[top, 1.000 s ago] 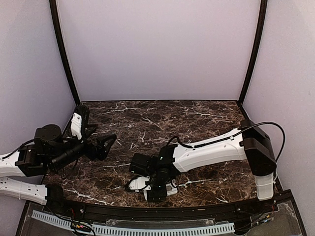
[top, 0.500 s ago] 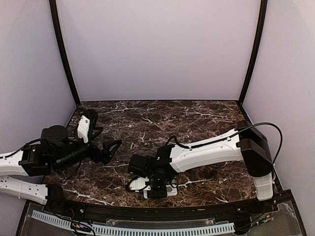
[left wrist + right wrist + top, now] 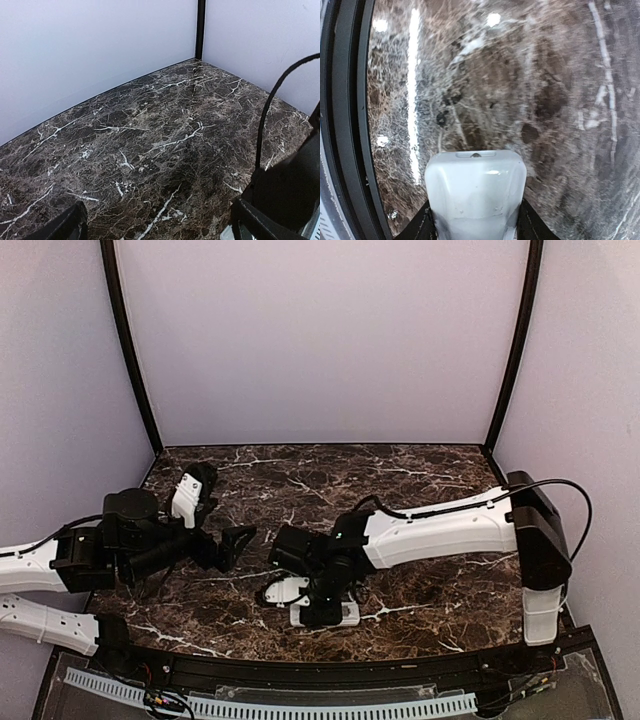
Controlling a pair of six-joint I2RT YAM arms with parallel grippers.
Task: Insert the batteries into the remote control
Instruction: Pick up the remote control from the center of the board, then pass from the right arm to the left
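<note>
Clamping remote control [image 3: 475,187], right tool [image 3: 322,602] seemingly low over table [image 3: 430,485]; left tool [image 3: 238,542] fingers apart.

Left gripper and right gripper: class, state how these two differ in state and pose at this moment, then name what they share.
The left gripper is open and empty, while the right gripper is shut on the remote control. The left gripper points sideways across the table towards the right arm, while the right gripper angles down near the table's front edge. Both are black and have two fingers.
</note>
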